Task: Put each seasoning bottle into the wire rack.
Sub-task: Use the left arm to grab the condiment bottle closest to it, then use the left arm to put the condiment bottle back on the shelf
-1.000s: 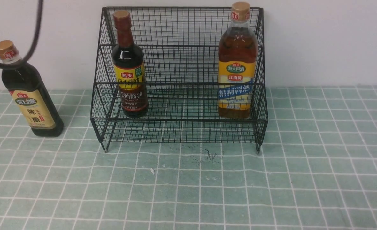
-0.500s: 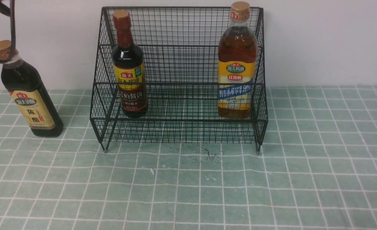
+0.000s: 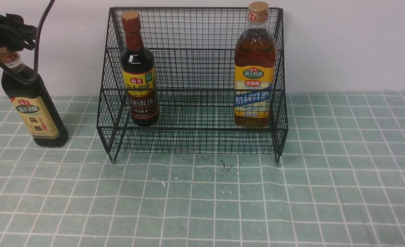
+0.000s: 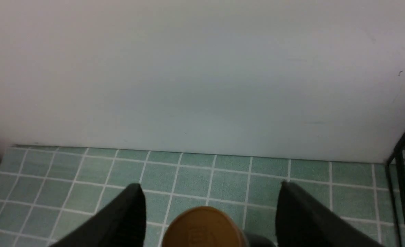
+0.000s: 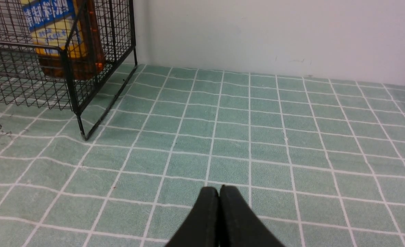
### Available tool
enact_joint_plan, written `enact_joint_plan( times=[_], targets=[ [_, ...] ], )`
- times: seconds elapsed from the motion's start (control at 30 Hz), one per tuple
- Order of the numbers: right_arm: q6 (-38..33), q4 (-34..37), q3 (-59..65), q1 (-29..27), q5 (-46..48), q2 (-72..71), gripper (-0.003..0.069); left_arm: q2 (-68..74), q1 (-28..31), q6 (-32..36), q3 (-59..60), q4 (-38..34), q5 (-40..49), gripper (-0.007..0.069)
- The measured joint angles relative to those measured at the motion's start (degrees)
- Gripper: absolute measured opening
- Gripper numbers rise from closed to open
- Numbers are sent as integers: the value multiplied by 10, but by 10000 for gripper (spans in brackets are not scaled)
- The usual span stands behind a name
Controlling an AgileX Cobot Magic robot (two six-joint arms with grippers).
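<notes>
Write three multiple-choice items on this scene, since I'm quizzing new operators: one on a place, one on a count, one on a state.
1. Where does the cream-label bottle stand relative to the rack?
A. Inside it, on the upper tier
B. On the cloth, to its left
C. On the cloth, to its right

2. How many bottles stand in the rack?
A. One
B. Two
C. Three

3. How is the left tool?
A. Open, at the gold cap
B. Shut on the gold cap
C. Shut, far from any bottle

Answers:
1 B: it stands on the cloth beyond the rack's left side.
2 B: only the brown-neck bottle and the amber bottle are inside.
3 A: the left wrist view shows the jaws wide apart either side of the cap, not touching it.
</notes>
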Motion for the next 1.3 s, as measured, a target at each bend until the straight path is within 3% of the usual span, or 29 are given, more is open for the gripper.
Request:
enact_joint_plan(
  times=[0.53,0.73,1.1,1.3],
  targets=[
    [0,0,0,0,0,0,-15,24,0,0,0,1,41,456],
    [0,0,0,0,0,0,-15,24,-1,-2,0,4,41,325],
    [0,0,0,0,0,0,-15,3,-2,-5,5,5,71,325],
    [0,0,0,0,0,0,-15,-77,-2,-3,10,6,105,325]
  ],
)
